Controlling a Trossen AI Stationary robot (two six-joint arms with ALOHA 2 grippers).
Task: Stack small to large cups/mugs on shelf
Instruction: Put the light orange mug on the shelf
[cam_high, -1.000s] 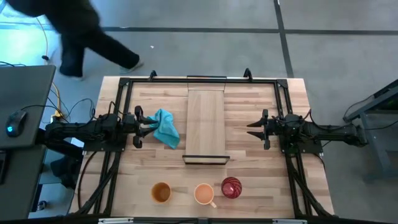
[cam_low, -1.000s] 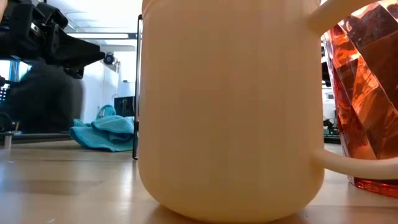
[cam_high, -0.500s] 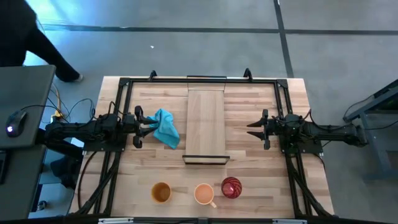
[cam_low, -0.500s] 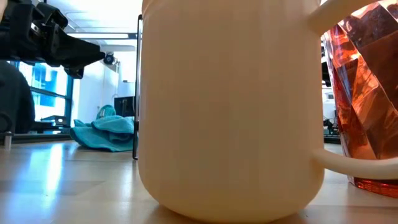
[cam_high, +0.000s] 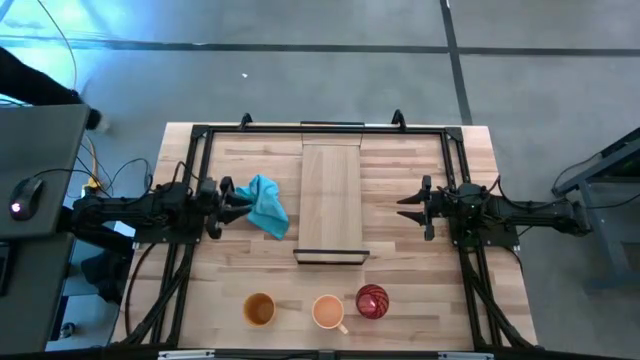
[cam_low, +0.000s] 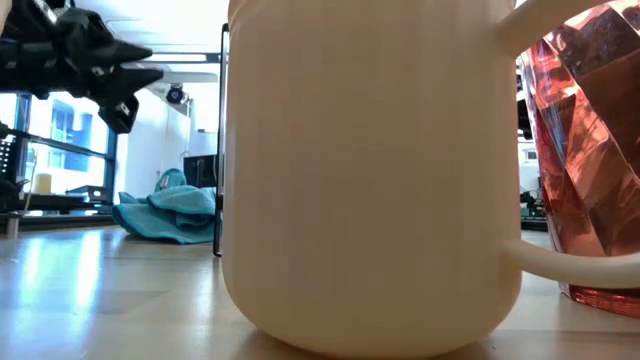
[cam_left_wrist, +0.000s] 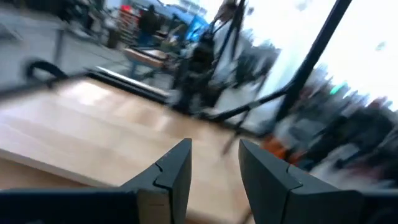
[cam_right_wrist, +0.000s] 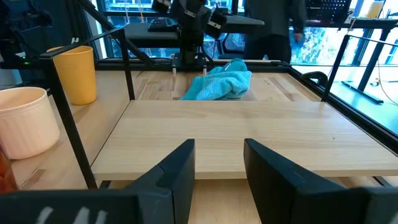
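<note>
Cups: all three sit in a row at the bottom centre of the high view, none lifted — the amber-brown cup (cam_high: 259, 309) on the left, the pale orange mug (cam_high: 328, 312) in the middle, the dark red patterned cup (cam_high: 372, 301) on the right, just beside the mug.
Shelf: the shelf (cam_high: 331, 195) lies in the middle of the table with nothing on it, well apart from the cups.
Left gripper: the left gripper (cam_high: 228, 196) has just pulled back a little toward the left edge, away from the teal cloth (cam_high: 266, 204); its fingers stand apart and hold nothing, and its wrist view is smeared by motion.
Right gripper: the right gripper (cam_high: 407, 207) waits at right centre exactly as it was a second ago, fingers spread and empty, facing the shelf.
Person: the dark figure at the upper left of the high view has nearly walked out of frame.
Meaning: my guess is the left arm is only starting to move; no cup has been approached, so the stacking has not begun.
</note>
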